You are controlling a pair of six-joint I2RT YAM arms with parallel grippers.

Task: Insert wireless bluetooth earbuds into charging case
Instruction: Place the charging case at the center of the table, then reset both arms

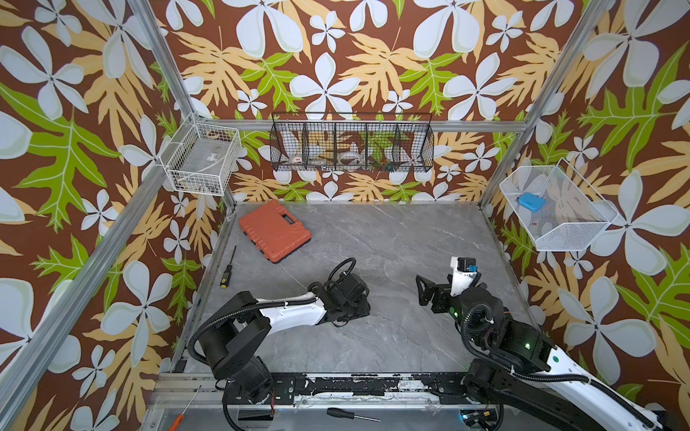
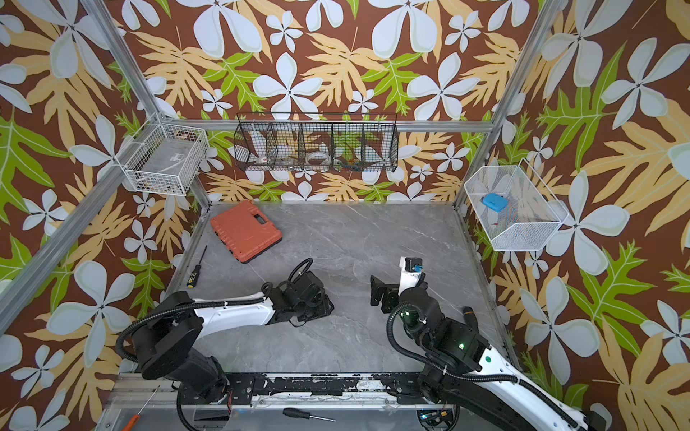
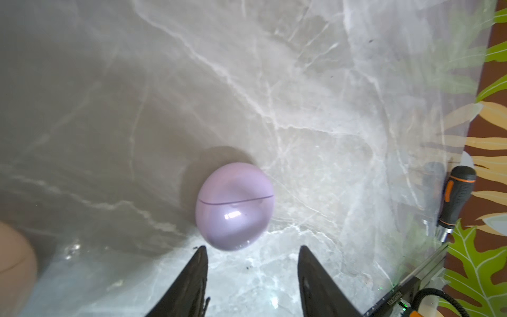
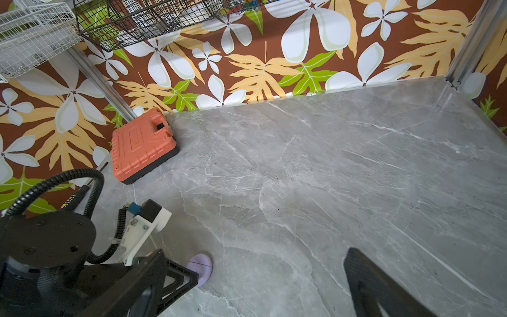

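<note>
Lavender charging case [image 3: 234, 205] lies shut on the table [image 3: 329, 109], just ahead of your left gripper [image 3: 251, 248].
Its jaws stand parted, gripping nothing, and the case's seam runs across your approach. The right gripper [image 4: 273, 264] is wide open and farther off. No earbuds show.

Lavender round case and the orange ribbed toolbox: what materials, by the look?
Lavender round case: likely glossy moulded plastic, with a bright highlight and a thin lid seam. Orange ribbed toolbox: probably matte hard plastic, with moulded ribs and no glare.
</note>
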